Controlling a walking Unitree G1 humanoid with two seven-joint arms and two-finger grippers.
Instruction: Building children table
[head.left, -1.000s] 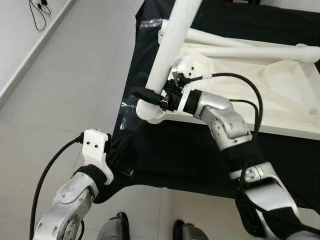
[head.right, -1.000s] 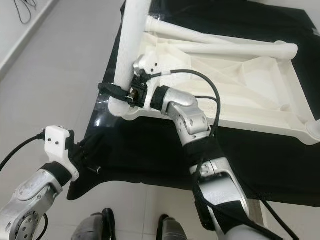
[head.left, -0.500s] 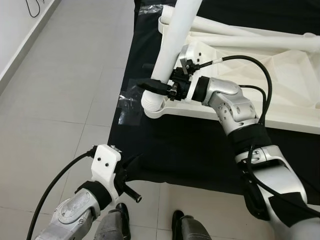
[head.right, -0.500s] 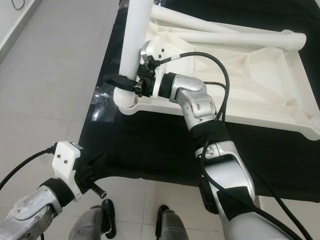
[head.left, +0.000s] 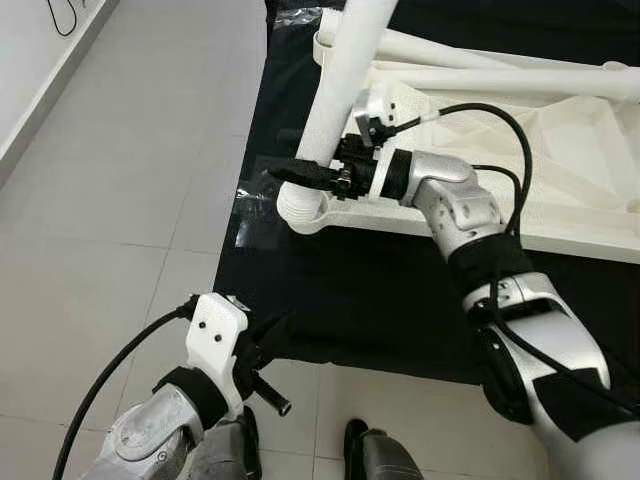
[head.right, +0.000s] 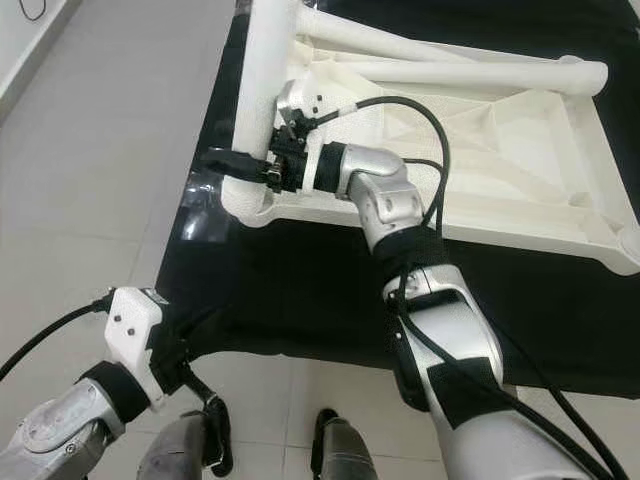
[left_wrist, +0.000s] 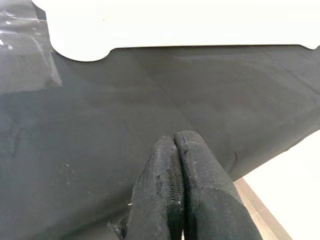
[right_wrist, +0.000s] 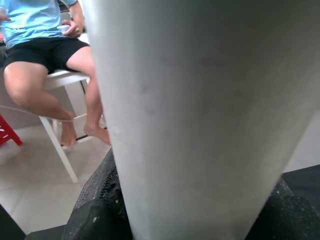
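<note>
Right hand (head.left: 312, 177) clamps table leg (head.left: 345, 85); wrist cam adds seated person (right_wrist: 45, 55); left hand (left_wrist: 179, 165) clenched.

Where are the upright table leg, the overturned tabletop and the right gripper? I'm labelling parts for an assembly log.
table leg (head.left: 340, 85), left eye view, mid shaft.
tabletop (head.right: 520, 150), right eye view, ribbed underside.
right gripper (head.left: 305, 174), left eye view, black fingers around the leg.

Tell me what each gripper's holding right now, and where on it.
The right gripper grips the upright white table leg near its lower end, just above the tabletop's corner socket. The left gripper is shut on nothing.
</note>
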